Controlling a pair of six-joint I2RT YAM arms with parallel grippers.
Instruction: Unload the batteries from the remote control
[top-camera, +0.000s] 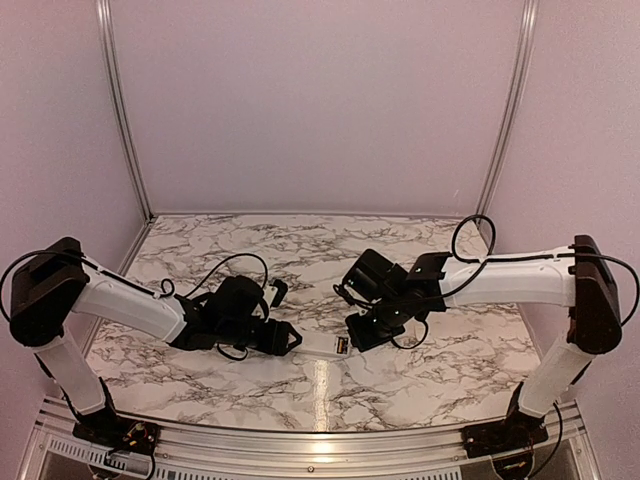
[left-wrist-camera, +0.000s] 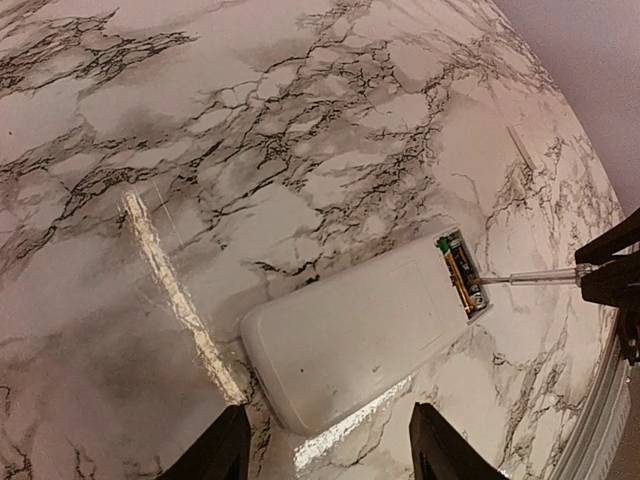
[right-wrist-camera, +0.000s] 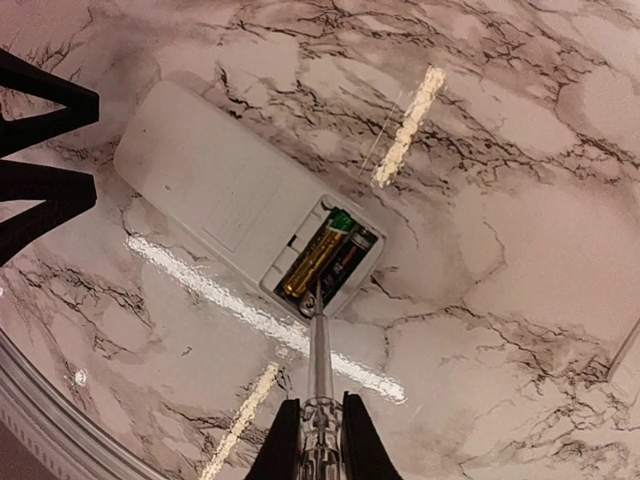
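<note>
Stretching between the walls, the surface (top-camera: 300, 250) is a glossy white marble pattern with dark veins, and it carries long streaks of reflected light. Plain lilac walls (top-camera: 320, 100) close it in on three sides. Aluminium posts (top-camera: 120, 110) stand at the back corners and a metal rail (top-camera: 320, 440) runs along the near edge.

The remote control (left-wrist-camera: 360, 335) lies flat, back upward, at the near middle of the surface between the two arms. Its battery bay, at the end toward the right arm, is uncovered. The batteries (right-wrist-camera: 325, 255) sit side by side in it, one orange-gold, one dark.

The right jaws are closed on a thin rod (right-wrist-camera: 320, 350) with a clear handle, its tip at the bay's outer edge. The left jaws stand wide apart, holding nothing. Their fingers (left-wrist-camera: 222, 450) sit either side of the remote's other, rounded end without touching it.
</note>
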